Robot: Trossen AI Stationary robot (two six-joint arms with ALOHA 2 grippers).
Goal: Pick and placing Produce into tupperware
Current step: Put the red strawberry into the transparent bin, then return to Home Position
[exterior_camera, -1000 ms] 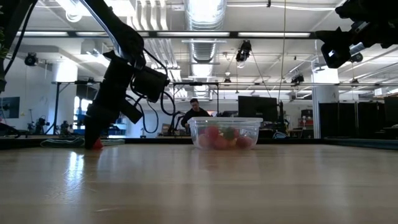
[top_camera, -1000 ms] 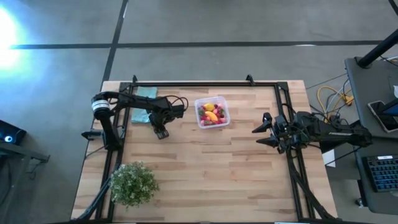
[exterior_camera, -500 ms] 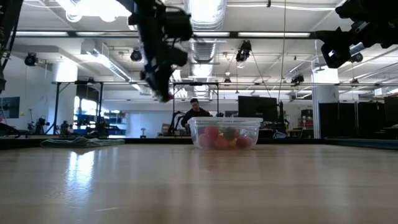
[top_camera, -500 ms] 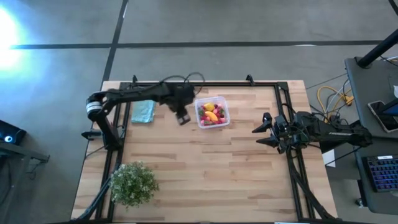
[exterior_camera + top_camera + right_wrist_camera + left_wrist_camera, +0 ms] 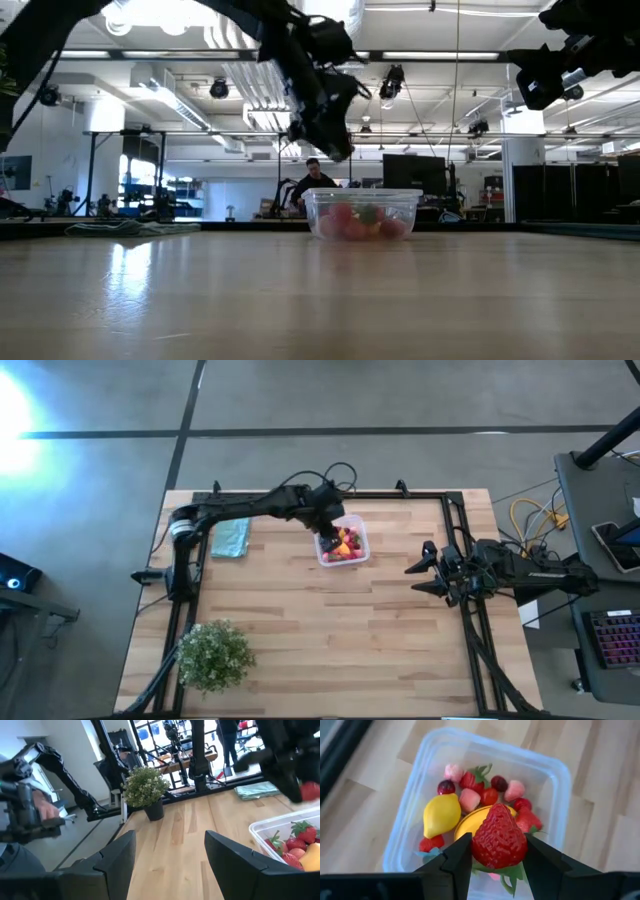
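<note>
Tupperware (image 5: pixel 357 536) sits at about twelve o'clock on my table (image 5: pixel 330 650), one clear box with low walls and fruit already inside. I have the left gripper (image 5: pixel 497 851) hanging over its nine o'clock edge, fingers clamped on one big red strawberry (image 5: pixel 499 837) with green leaves trailing below.

To drop it well, I judge I should drift a touch further toward the box centre, come lower so the berry cannot bounce off the pile, then part the fingers only enough to let it slip. The heap under the berry looks crowded, so a high release risks a roll over the low wall.

The right gripper (image 5: pixel 414 577) waits at three o'clock, raised well apart from the box, its fingers (image 5: pixel 115 862) standing apart with nothing between them.

Largest first, I count: one table, one green bush (image 5: pixel 213 654) at seven o'clock, one teal cloth (image 5: pixel 231 538) at ten o'clock, one box. Inside the box, from the left wrist view: one lemon (image 5: pixel 441 814), one orange-yellow fruit slice partly hidden under the held berry, about four red strawberries, three pink pieces, two dark berries. Some pieces overlap, so the small counts are rough.
</note>
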